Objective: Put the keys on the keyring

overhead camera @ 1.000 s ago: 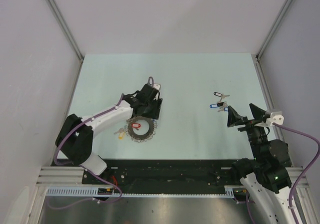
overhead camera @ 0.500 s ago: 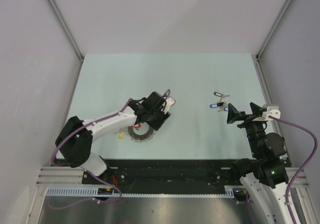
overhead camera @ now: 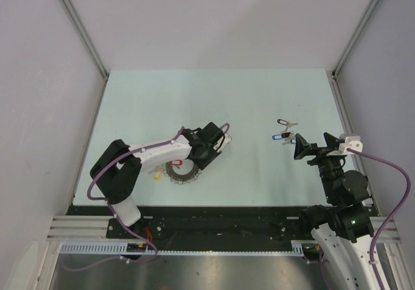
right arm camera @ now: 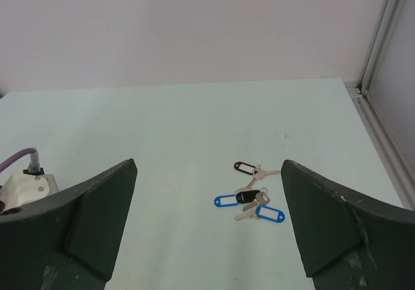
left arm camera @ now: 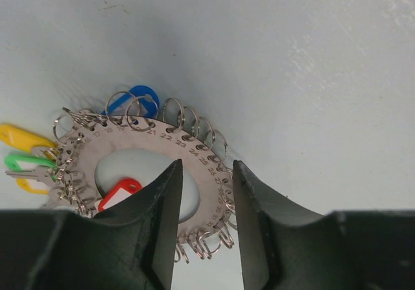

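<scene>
The keyring (left arm camera: 139, 142) is a flat silver numbered ring edged with many small split rings, carrying yellow, green, red and blue tags. In the top view it (overhead camera: 179, 173) lies at front left. My left gripper (left arm camera: 206, 189) is low over its right rim, jaws narrowly open, one finger (left arm camera: 165, 218) over the centre hole and one outside; it (overhead camera: 193, 162) shows in the top view too. The keys (right arm camera: 254, 202), silver with blue and black tags, lie loose at right (overhead camera: 284, 133). My right gripper (right arm camera: 209, 167) is wide open and empty, short of them (overhead camera: 316, 146).
Grey walls with metal corner posts (overhead camera: 78, 27) enclose the pale green table (overhead camera: 214, 95) on three sides. A black rail (overhead camera: 220, 222) runs along the near edge by the arm bases. A purple cable (overhead camera: 389, 173) loops off the right arm.
My left wrist has swung to the right and turned over the keyring, which stays put. My right gripper has barely moved.
</scene>
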